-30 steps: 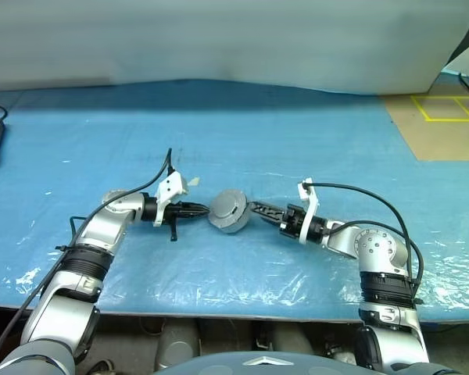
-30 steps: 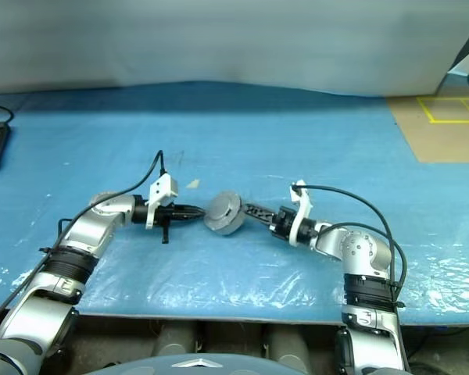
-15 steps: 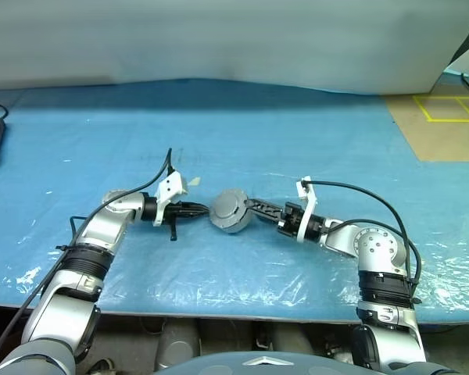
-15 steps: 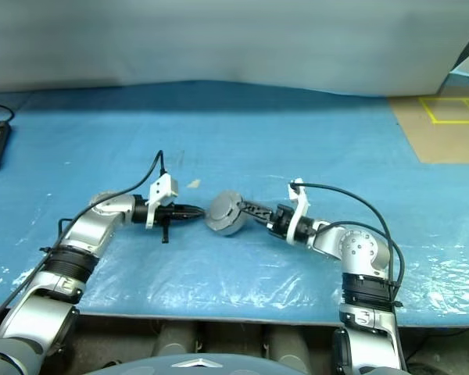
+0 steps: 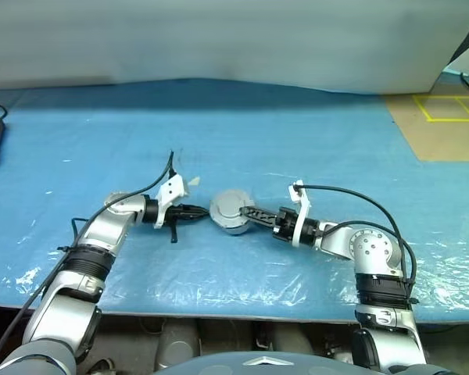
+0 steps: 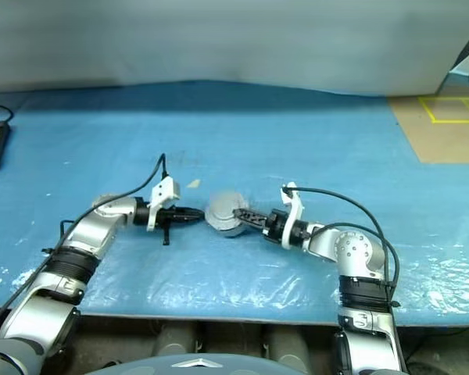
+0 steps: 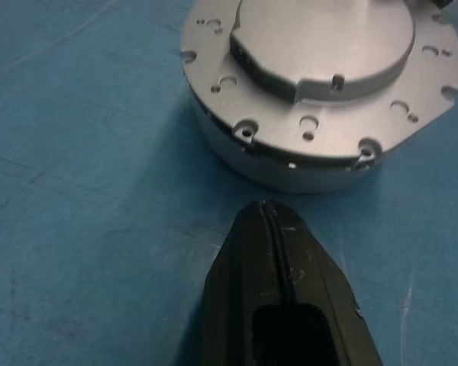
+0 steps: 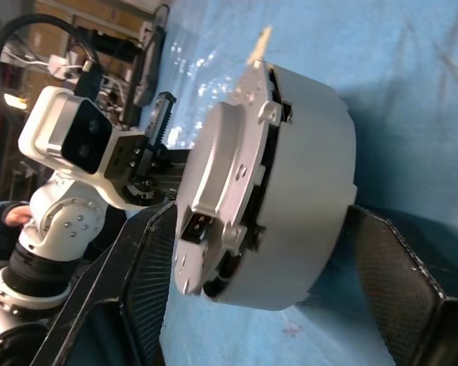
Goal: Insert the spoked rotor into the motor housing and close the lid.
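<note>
- The housing [image 5: 231, 211], with the lid [image 7: 324, 46] seated on top, is seen on the blue surface [image 5: 297, 133], between the two hands.
- The right hand [image 5: 248, 212] is reached in from the right; its fingers [image 8: 401, 282] are spread to either side of the housing's wall. Whether they press on it cannot be told.
- The left hand [image 5: 203, 209] is closed on nothing, its tips just beside the housing's left edge and apart from it.
- In the left wrist view, the pressed-together fingers [image 7: 278, 297] are pointed at the housing's side wall, with a strip of blue surface between.
</note>
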